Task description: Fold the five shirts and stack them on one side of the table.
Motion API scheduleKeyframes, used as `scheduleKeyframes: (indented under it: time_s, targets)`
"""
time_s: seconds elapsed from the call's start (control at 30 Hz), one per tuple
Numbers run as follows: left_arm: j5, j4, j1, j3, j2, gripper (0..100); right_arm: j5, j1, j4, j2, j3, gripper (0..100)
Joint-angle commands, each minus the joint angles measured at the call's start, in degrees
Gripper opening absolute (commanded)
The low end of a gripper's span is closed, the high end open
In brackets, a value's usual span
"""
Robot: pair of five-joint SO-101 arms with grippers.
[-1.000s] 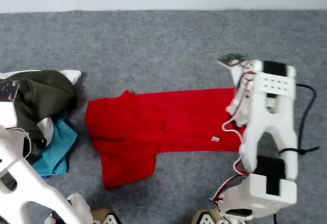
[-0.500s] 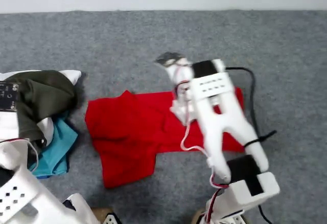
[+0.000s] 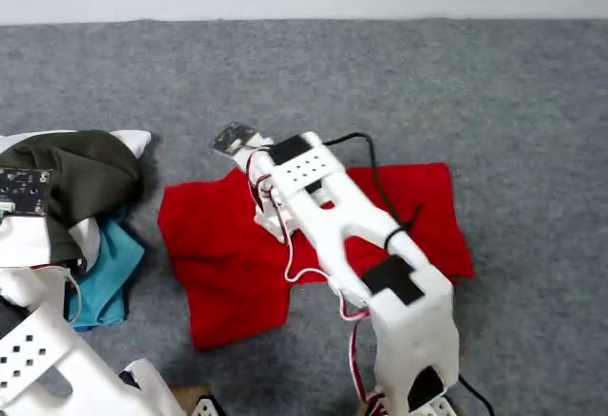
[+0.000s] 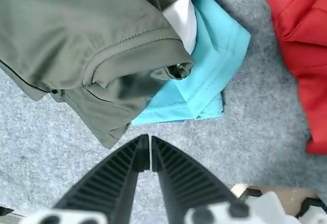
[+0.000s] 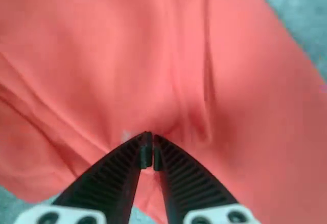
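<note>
A red shirt [image 3: 218,255] lies spread flat across the middle of the grey carpeted table [image 3: 380,84]. My right arm [image 3: 313,183] stretches over it toward its left half. In the right wrist view my right gripper [image 5: 147,155] is shut, its tips down on the red shirt [image 5: 153,55] where creases run together. At the left edge lies a pile: an olive shirt [image 3: 85,174] on top, a white shirt [image 3: 131,138] and a teal shirt [image 3: 109,274] under it. My left gripper [image 4: 150,155] is shut above bare carpet just beside the olive shirt [image 4: 76,35] and teal shirt [image 4: 209,65].
The left arm's base [image 3: 38,359] takes up the near left corner. Open carpet lies behind the red shirt and to its right. The left wrist view also catches the red shirt's edge [image 4: 301,40] and the white shirt [image 4: 181,19].
My right arm has swung from the red shirt's right end leftward across it to its left half. The shirt has kept its outline. The left arm has barely shifted.
</note>
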Motion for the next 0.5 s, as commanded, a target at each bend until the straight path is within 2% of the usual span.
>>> scheduleKeyframes:
  time_s: [0.0, 0.23, 0.47]
  targets:
    - [0.2, 0.2, 0.1, -0.2, -0.7, 1, -0.5, -2.4, 5.8, 2.2, -6.2, 0.9]
    - [0.2, 0.2, 0.4, -0.1, -0.7, 1, -0.5, -8.2, 20.4, 3.5, -13.0, 0.9]
    - [0.2, 0.2, 0.2, -0.4, -0.7, 1, -0.5, -7.9, 22.4, 3.9, -25.1, 0.9]
